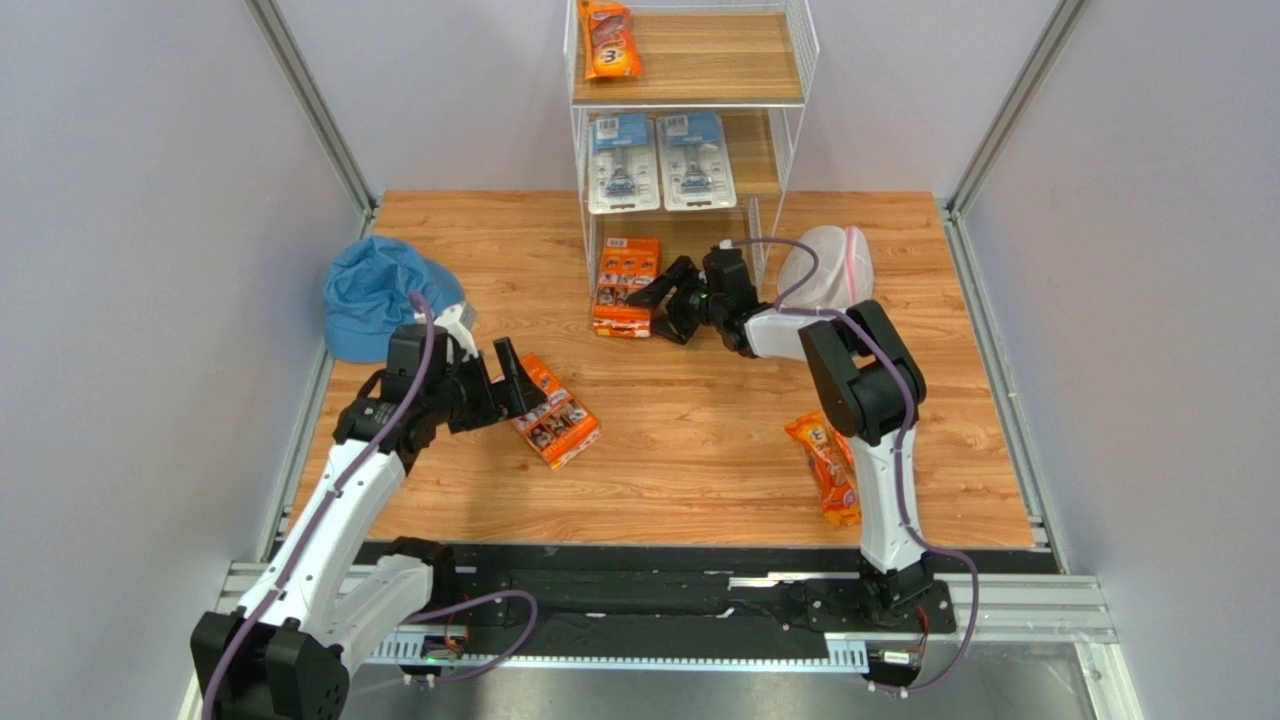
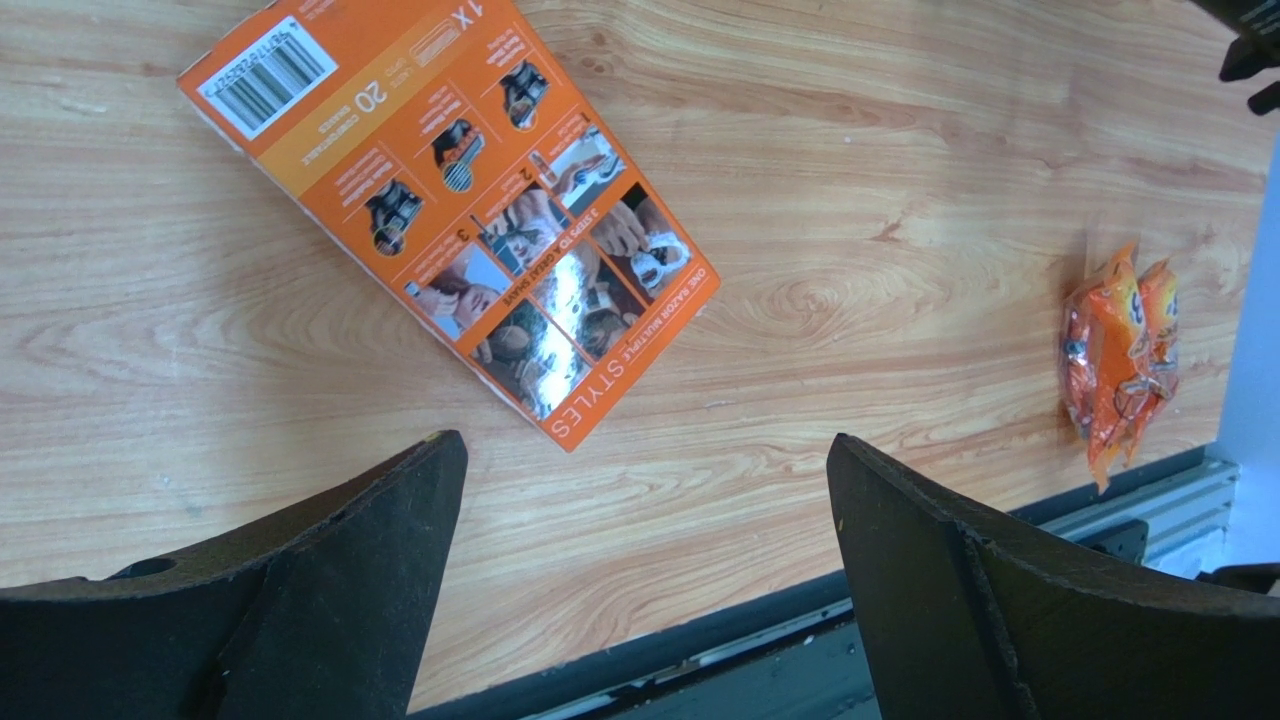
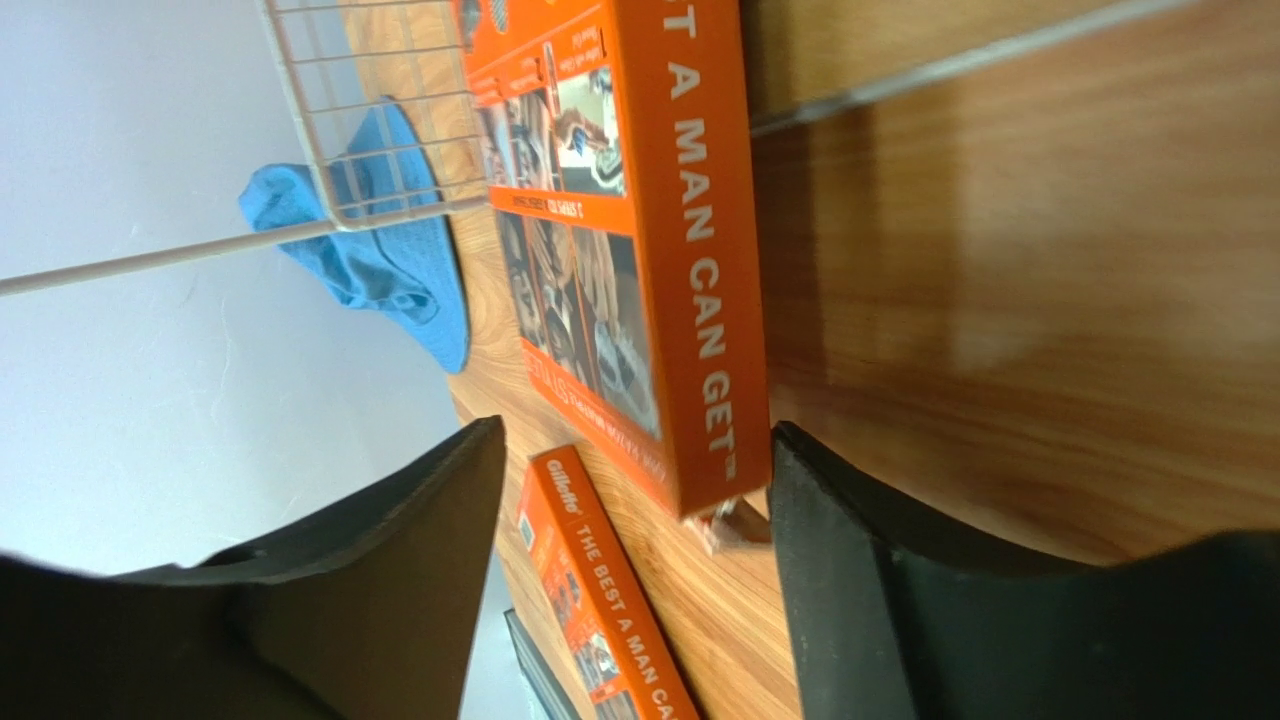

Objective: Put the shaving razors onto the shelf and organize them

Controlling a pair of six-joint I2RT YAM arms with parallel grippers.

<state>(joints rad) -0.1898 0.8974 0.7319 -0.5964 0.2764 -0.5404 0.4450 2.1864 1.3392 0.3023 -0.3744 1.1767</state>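
A robot lab test cell: blank white panels (image 1: 150,225) wall in a wooden table (image 1: 706,435) on aluminium rails (image 1: 1037,600).

The top external camera looks down from above and behind the arm bases, over the whole tabletop (image 1: 706,435) to the shelf (image 1: 721,60) at its far side. The left wrist camera faces steeply down, close over the tabletop, and shares the flat orange pack (image 2: 451,210) and orange bag (image 2: 1120,360) with the top view. The right wrist camera, rolled sideways, sits very near the flat orange pack (image 3: 631,225) at the shelf's foot and also catches the blue hat (image 3: 391,285).
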